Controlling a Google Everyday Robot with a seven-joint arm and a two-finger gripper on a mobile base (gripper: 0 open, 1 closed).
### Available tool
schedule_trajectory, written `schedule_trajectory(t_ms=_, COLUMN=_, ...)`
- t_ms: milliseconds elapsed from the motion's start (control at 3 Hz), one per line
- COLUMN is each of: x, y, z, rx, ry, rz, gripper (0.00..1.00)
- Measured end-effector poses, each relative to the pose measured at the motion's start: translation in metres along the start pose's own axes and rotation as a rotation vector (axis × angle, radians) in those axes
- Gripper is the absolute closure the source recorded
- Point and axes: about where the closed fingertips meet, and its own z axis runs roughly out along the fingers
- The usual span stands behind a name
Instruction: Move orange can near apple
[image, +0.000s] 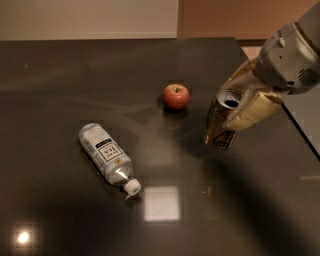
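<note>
The orange can (220, 124) has dark bronze sides and a silver top with a drinking hole. It hangs upright above the dark table (60, 70), held by my gripper (235, 107), whose tan fingers (252, 111) are shut on its upper part from the right. The small red apple (176, 96) sits on the table just left of the can, a short gap apart. The gripper's arm reaches in from the upper right.
A clear plastic bottle (106, 156) with a white cap lies on its side at the left front. The table's right edge (300, 132) runs close behind the gripper. Bright light reflections show on the front of the table.
</note>
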Motion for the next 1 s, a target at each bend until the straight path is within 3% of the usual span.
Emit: schedule_trajectory(t_ms=1000, x=0.001, y=-0.093, z=0.019, rx=0.013, ry=0.013, rz=0.064, gripper=1.0)
